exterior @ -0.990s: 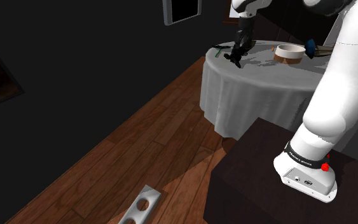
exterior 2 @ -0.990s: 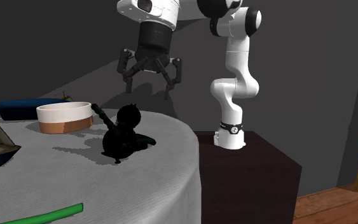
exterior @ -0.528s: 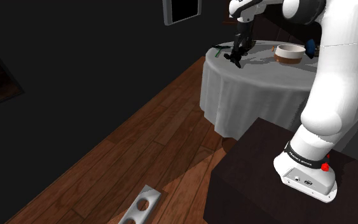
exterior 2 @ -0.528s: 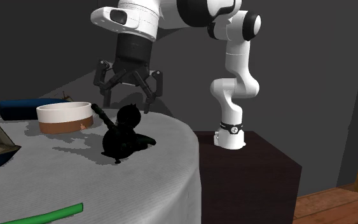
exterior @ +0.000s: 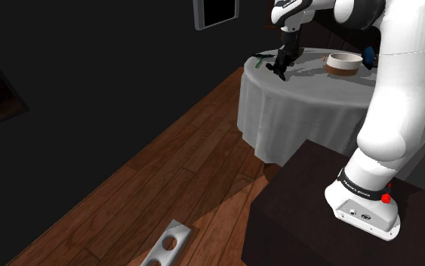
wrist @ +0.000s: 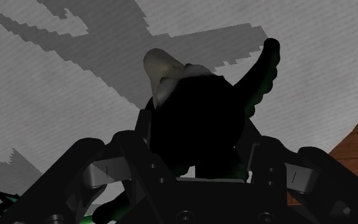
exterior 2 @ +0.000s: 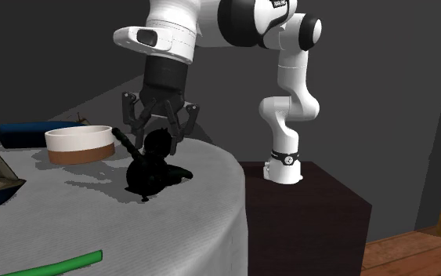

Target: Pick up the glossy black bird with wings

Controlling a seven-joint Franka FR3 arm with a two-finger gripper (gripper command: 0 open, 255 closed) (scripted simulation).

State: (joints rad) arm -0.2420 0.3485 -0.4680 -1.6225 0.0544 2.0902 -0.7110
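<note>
The glossy black bird [exterior 2: 150, 174] stands upright on the cloth-covered round table [exterior 2: 211, 205]. It is set in from the edge that faces the arm's stand and is just apart from a white bowl with a brown base [exterior 2: 80, 143]. The gripper [exterior 2: 159, 135] is poised directly above it with its jaws spread wide, one on each side of the bird's rounded head, and nothing is clasped. In the wrist view the head and pale beak [wrist: 160, 71] lie between the two black fingers [wrist: 101, 173], and no contact with either finger can be made out.

The bird is judged to be a rigid, hard-surfaced figurine of modest weight. Its gloss suggests a slippery finish that could slide under a light pinch. A thin raised wing [wrist: 264, 67] sticks out to one side, and flat parts spread low beside the body. These slender pieces are judged the most fragile and the poorest places to hold.

A grip across the rounded head, or better the fuller body just beneath it, is judged the soundest. There the surfaces are broad and nearly parallel. A lower reach before closing is probably needed, so that the pads seat below the widest part of the head and do not squeeze it upward and out. The wing should be kept outside the jaws, since a pad catching it could twist or topple the figure.
</note>
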